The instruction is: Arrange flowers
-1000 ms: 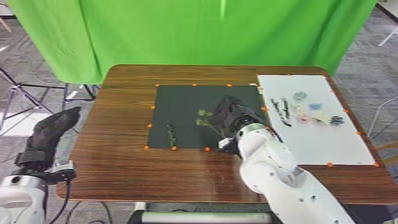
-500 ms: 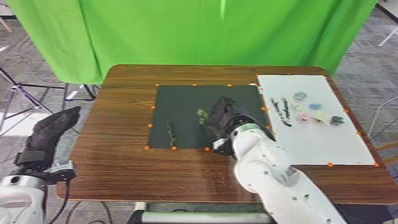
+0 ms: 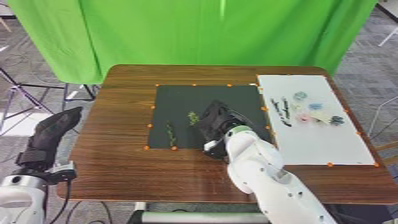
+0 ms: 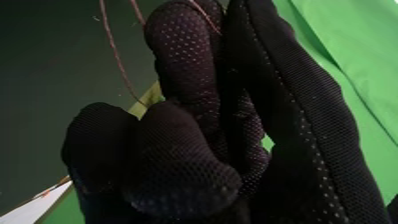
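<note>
Poking left from R hand (image 3: 216,121), fingers clamped round its stem, green sprig (image 3: 193,118) overlay blk mat (image 3: 182,97), brn table (image 3: 111,165); green curtain (image 3: 222,35) far.

Head view: bright illumination, pale light patches on the floor (image 3: 27,116) at left, soft sheen on the tabletop (image 3: 133,165). Right wrist view: darker, curtain (image 4: 351,35) brightly lit.

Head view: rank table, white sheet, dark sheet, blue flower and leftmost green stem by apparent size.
Table
White sheet and dark sheet: too close to rank; the right hand hides part of the latter
Leftmost green stem
Blue flower
</note>
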You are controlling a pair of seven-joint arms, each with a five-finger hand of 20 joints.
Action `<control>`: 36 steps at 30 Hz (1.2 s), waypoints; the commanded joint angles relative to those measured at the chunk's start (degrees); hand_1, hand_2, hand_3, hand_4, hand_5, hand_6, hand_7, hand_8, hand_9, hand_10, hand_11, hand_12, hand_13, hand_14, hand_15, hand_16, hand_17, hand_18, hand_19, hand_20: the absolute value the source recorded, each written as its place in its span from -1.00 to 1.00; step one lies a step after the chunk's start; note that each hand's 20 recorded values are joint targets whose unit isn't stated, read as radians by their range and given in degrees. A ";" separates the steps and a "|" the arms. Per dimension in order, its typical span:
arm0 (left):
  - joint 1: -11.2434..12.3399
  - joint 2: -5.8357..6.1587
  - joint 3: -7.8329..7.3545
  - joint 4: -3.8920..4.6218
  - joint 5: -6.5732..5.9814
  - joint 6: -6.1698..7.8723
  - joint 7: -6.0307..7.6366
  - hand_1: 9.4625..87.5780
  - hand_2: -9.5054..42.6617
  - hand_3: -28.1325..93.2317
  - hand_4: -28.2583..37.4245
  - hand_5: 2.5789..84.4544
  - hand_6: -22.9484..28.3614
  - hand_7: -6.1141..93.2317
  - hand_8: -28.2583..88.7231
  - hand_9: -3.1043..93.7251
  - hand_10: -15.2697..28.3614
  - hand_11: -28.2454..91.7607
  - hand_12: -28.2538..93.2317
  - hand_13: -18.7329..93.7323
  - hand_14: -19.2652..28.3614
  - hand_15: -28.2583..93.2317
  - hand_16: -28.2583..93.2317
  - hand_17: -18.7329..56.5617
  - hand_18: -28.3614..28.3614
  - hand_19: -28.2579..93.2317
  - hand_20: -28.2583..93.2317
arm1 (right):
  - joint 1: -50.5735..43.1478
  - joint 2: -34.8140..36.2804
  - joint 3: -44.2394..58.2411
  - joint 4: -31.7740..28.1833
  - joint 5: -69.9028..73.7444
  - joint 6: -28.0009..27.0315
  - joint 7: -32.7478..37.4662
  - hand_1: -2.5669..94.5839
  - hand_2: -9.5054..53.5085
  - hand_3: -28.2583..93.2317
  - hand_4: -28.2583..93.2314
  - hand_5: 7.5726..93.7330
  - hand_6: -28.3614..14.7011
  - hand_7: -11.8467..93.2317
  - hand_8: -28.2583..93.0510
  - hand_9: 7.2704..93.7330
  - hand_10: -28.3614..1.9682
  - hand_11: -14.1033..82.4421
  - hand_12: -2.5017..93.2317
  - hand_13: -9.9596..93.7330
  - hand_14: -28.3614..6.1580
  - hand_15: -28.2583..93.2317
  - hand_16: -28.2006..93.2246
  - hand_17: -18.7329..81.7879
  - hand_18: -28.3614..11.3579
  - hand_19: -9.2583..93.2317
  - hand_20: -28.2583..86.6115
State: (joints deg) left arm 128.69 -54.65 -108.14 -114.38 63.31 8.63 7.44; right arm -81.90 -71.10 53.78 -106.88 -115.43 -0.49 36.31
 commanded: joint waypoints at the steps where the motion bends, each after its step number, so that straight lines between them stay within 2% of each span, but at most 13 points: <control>1: 0.10 -0.21 0.23 -0.13 0.19 -1.06 -0.70 -0.71 -0.53 0.50 -1.00 -0.12 0.01 -0.60 -0.65 -0.21 0.27 -0.31 -0.41 -0.16 0.46 -0.43 -0.54 -0.43 0.28 -0.50 -0.36 | -0.25 -0.91 0.12 1.53 0.29 1.62 -0.13 0.37 -1.00 0.20 -0.67 0.81 0.14 -0.36 -0.23 1.00 0.09 -0.03 -0.48 1.00 0.70 0.58 -0.23 0.81 -0.05 1.00 0.34; 13: 0.00 -0.36 0.24 0.10 0.18 -1.78 -0.73 -0.71 -0.53 0.50 -1.00 -0.12 0.01 -0.61 -0.65 -0.21 0.27 -0.31 -0.41 -0.16 0.46 -0.43 -0.54 -0.44 0.29 -0.50 -0.36 | -0.92 -1.01 0.50 1.99 0.67 -0.05 -0.37 0.29 -1.00 0.25 -0.68 0.79 0.14 -0.35 -0.24 1.00 0.09 -0.06 -0.47 1.00 0.68 0.56 -0.22 0.80 -0.04 1.00 0.30; 18: 0.18 -0.52 0.16 -0.06 0.17 -1.86 -0.85 -0.71 -0.54 0.51 -1.00 -0.12 0.01 -0.61 -0.65 -0.21 0.27 -0.31 -0.41 -0.16 0.47 -0.43 -0.54 -0.44 0.29 -0.50 -0.36 | -1.00 -1.00 0.81 1.81 0.63 -0.32 -0.38 0.26 -1.00 0.26 -0.68 0.77 0.14 -0.35 -0.25 0.99 0.08 -0.06 -0.47 1.00 0.67 0.55 -0.22 0.79 -0.04 1.00 0.28; 22: -0.25 -0.48 0.37 0.12 0.32 -2.20 -0.97 -0.71 -0.55 0.51 -1.00 -0.12 0.01 -0.61 -0.65 -0.21 0.27 -0.31 -0.41 -0.16 0.47 -0.43 -0.54 -0.44 0.29 -0.50 -0.36 | -1.11 -1.12 0.96 1.85 0.79 -0.34 -0.32 0.25 -1.00 0.26 -0.67 0.77 0.14 -0.35 -0.25 0.98 0.08 -0.05 -0.47 1.00 0.67 0.54 -0.21 0.79 -0.04 1.00 0.28; 36: -0.07 -0.56 0.27 -0.07 0.52 -2.76 -1.29 -0.68 -0.60 0.51 -1.00 -0.13 0.01 -0.61 -0.65 -0.21 0.27 -0.31 -0.41 -0.16 0.47 -0.43 -0.53 -0.44 0.30 -0.49 -0.36 | -1.33 -0.63 1.25 1.72 0.20 -0.06 -0.51 0.17 -1.00 0.20 -0.63 0.74 0.12 -0.38 -0.25 0.97 0.07 -0.04 -0.47 1.00 0.67 0.53 -0.21 0.79 -0.04 1.00 0.26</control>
State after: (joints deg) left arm 128.32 -54.79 -107.86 -114.29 63.45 6.79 6.76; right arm -82.76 -71.77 54.69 -105.05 -114.61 -0.60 35.94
